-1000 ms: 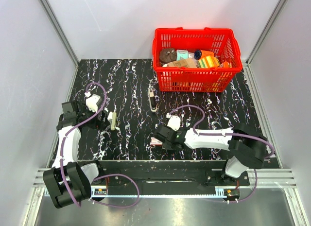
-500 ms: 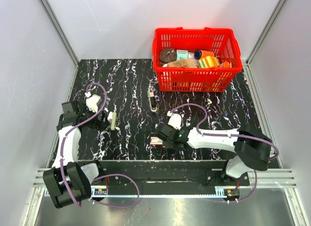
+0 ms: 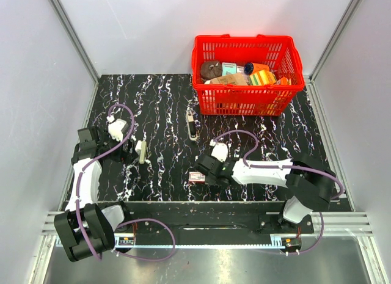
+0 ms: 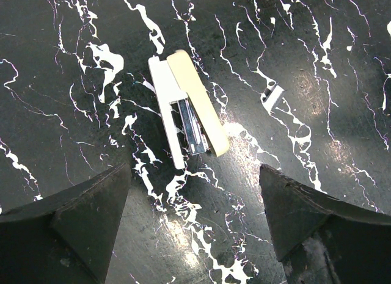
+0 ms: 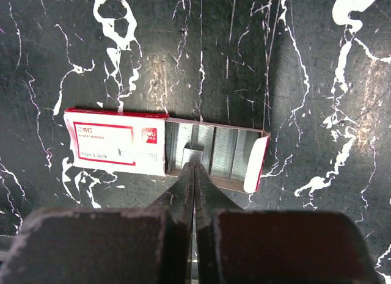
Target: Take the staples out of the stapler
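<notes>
The stapler [image 4: 186, 116] lies open on the desk [image 3: 159, 107] at the left, just beside the left gripper [image 4: 194, 174], whose jaws are spread wide. The right gripper [image 5: 194, 168] has its jaws pressed together, tips at the staples [image 5: 217, 151] in the open staple box [image 5: 116, 142].

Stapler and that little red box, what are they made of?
The stapler looks like smooth cream plastic with a shiny metal channel inside, judging by the glint. The red-and-white box looks like thin printed cardboard, with a folded end flap. The staples in it look like grey metal.
</notes>
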Controlling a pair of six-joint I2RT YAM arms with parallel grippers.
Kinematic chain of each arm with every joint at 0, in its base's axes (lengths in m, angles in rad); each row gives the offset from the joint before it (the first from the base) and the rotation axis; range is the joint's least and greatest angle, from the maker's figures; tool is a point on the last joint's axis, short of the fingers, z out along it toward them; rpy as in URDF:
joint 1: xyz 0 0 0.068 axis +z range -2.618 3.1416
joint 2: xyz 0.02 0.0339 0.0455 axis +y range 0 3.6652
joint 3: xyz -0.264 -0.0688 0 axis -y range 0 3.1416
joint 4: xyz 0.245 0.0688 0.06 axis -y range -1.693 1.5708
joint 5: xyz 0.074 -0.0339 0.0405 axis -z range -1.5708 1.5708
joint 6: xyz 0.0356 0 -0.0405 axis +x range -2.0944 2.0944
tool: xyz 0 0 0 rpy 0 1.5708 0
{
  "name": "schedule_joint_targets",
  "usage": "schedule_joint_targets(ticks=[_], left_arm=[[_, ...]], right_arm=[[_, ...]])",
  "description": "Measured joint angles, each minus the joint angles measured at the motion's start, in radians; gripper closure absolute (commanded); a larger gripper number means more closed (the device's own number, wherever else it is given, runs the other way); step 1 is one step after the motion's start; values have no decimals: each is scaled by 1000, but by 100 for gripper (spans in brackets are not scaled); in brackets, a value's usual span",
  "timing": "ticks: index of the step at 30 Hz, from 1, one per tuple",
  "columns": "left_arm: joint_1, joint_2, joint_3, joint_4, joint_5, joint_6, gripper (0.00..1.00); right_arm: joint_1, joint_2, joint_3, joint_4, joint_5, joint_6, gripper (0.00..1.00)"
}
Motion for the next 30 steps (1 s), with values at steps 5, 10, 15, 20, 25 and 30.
schedule_joint_targets(ticks=[5,10,15,20,25,30], left_arm=[[0,0,0,0,0,0,10],[0,0,0,0,0,0,10],[0,0,0,0,0,0,14],[0,0,0,0,0,0,14],[-93,7,2,0,-27,8,14],[-370,97,6,24,-97,42,14]], right_arm=[[-2,0,0,10,0,-2,100],[-2,-31,2,0,4,-12,100],[-2,-84,50,-28,11,-31,89],[-2,-84,154,-35,16,-80,66],[-3,8,297,-22,22,-143,62],[-5,23,304,-20,30,-161,61]])
